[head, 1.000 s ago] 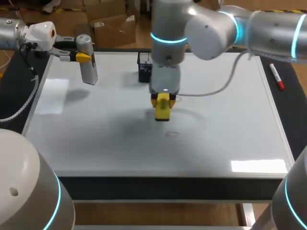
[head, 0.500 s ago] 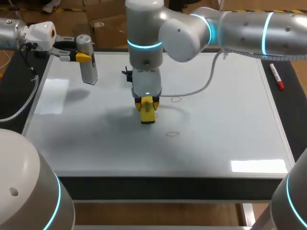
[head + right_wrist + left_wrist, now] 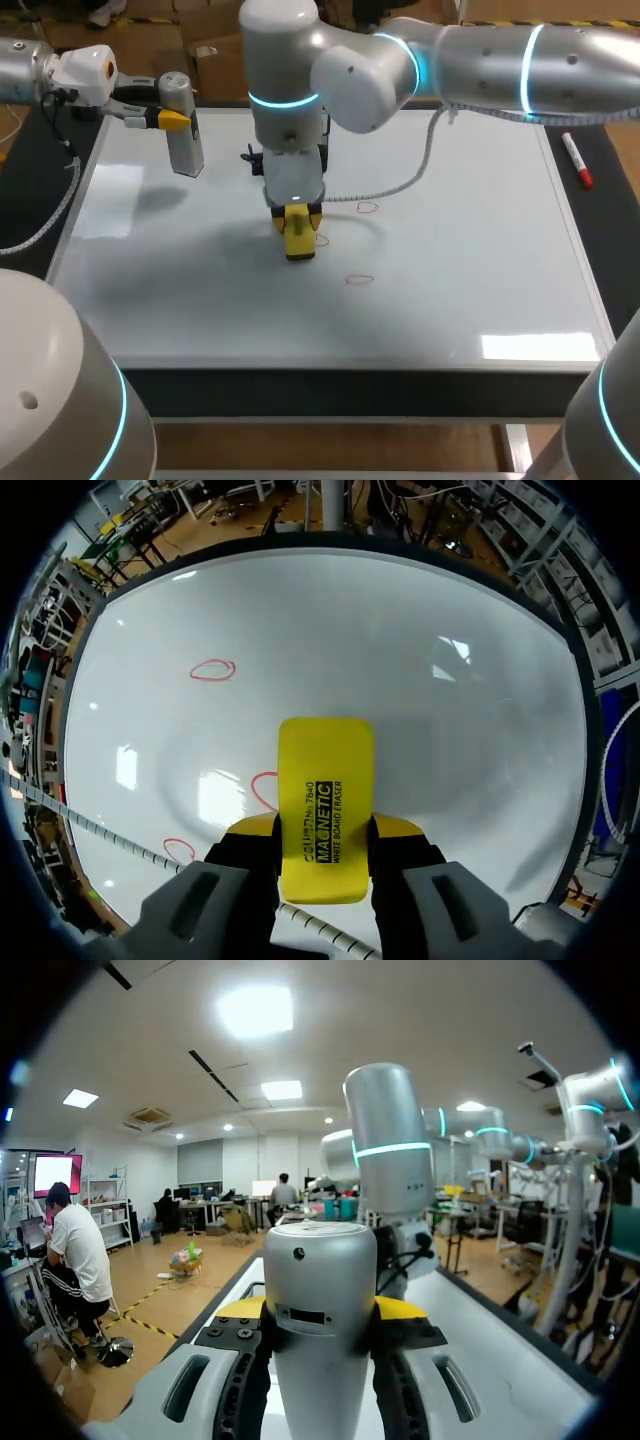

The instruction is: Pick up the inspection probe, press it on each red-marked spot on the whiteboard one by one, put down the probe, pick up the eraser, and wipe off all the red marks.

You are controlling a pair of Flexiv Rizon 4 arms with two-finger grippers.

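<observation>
Grey metal, the inspection probe (image 3: 183, 130) hung upright over the far left of the whiteboard (image 3: 470, 290). It was clamped between the yellow tips of the left end effector (image 3: 176, 120), with its lower end clear of the board and a soft shadow beneath it. In the left wrist view the fingers (image 3: 240, 1310) pressed the probe's rounded body from both sides. Towards the middle, the right arm (image 3: 480, 55) came in from the far right and reached past the centre, its wrist pointing straight down. The right end effector (image 3: 298, 222) was closed on the yellow eraser (image 3: 300, 243), gripping its long sides. The eraser was held low at the board; whether it pressed on the board could not be told. The first red mark (image 3: 320, 240) sat just at the eraser's right edge, and in the right wrist view the eraser partly hid it. The second red mark (image 3: 367, 208) lay a little farther off and to the right. The third red mark (image 3: 359, 280) lay nearer and to the right. At the far right, off the board on the dark surface (image 3: 615, 210), a red marker (image 3: 576, 160) lay just beside the board's frame
</observation>
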